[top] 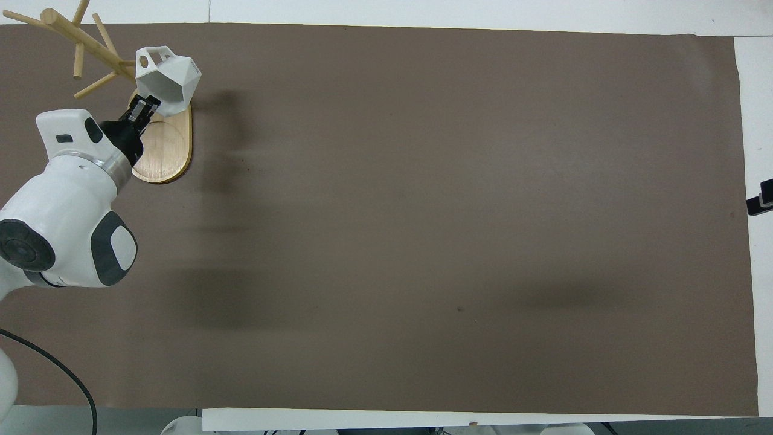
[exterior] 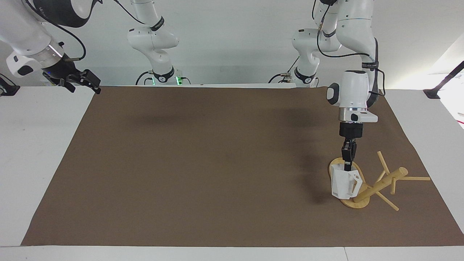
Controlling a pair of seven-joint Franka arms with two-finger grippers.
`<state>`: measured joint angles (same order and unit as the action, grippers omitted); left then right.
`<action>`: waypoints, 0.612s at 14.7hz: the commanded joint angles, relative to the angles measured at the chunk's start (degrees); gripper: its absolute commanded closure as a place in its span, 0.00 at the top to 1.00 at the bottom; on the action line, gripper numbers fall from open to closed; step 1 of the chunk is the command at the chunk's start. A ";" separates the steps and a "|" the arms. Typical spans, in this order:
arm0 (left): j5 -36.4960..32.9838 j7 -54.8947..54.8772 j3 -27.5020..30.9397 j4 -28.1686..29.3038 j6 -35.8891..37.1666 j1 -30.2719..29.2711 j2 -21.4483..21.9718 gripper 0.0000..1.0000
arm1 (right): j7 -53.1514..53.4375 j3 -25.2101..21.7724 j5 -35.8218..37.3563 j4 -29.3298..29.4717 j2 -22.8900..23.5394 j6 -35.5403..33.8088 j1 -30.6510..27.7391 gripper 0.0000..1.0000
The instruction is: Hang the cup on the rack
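My left gripper [exterior: 347, 166] is shut on the rim of the white faceted cup [exterior: 342, 184] and holds it low over the oval base [exterior: 357, 204] of the bamboo rack [exterior: 381, 184]. The cup hangs mouth up, its boxy handle turned toward the post and against a short low peg. I cannot tell whether the peg passes through the handle. In the overhead view the cup [top: 168, 81] and left gripper [top: 145, 109] are over the end of the rack's base [top: 169, 157] farther from the robots. My right gripper [exterior: 88, 81] waits, open and empty, over the white table edge.
A brown mat [exterior: 217, 163] covers most of the white table. The rack's other pegs [exterior: 417, 178] stick out toward the left arm's end of the table. Only the right gripper's tip [top: 760, 203] shows in the overhead view.
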<state>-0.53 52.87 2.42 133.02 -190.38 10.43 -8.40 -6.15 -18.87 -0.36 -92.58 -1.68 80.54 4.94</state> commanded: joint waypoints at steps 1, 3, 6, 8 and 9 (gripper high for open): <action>-1.50 -0.05 -0.92 -1.53 1.94 -2.95 -0.48 0.00 | 0.78 0.68 0.80 0.39 0.54 -0.73 -0.89 1.00; -1.41 0.12 -0.92 -2.14 2.03 -3.31 -0.56 0.04 | 0.87 0.68 0.80 -1.28 -0.16 0.05 -0.89 1.00; -1.06 0.39 -0.75 -4.25 6.15 -2.96 -0.56 0.81 | 0.44 0.77 0.80 -1.55 -0.34 -0.03 -1.16 1.00; -0.97 0.56 -0.66 -4.34 10.00 -2.78 0.48 0.96 | 0.26 0.77 0.71 -1.55 -0.51 -0.03 -1.16 1.00; -0.97 0.56 -0.66 -4.34 14.21 -2.61 2.23 0.98 | 0.26 0.77 0.71 -1.55 -0.51 -0.12 -1.16 1.00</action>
<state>-0.78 52.92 2.25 129.48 -182.47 8.28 -8.27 -6.13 -18.87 -0.36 -93.41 -1.54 80.47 4.78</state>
